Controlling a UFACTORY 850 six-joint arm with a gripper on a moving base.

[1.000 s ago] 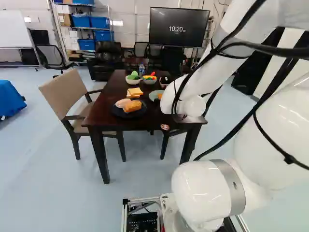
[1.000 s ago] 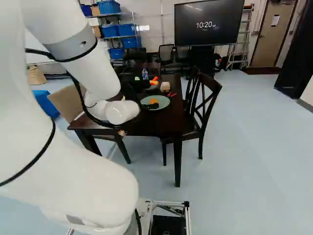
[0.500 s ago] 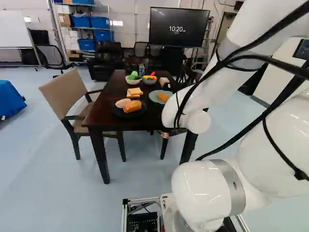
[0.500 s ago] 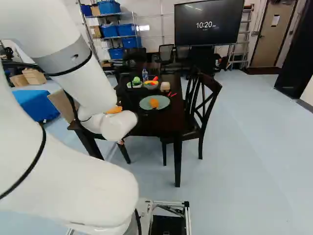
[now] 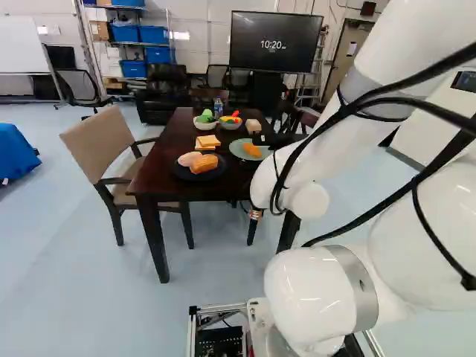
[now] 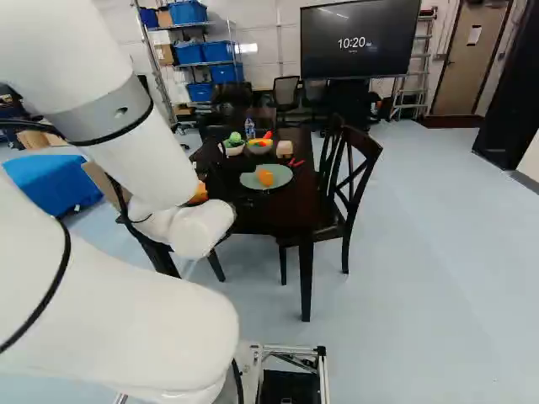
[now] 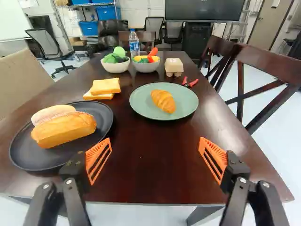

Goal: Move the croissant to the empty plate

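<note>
My black two-fingered gripper (image 5: 274,139): wide, empty.
I'm at the dark wooden table's near edge (image 7: 150,203), facing the golden croissant (image 7: 163,100) on the round green plate (image 7: 138,101).

Arm (image 5: 335,149) cut off by top edge, both base views; beige chair (image 7: 21,80) cut off, wrist view.

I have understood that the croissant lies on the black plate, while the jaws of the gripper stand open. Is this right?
Not quite: the wrist view shows the croissant on the green plate, not on the black plate. The jaws of the gripper do stand open.
</note>
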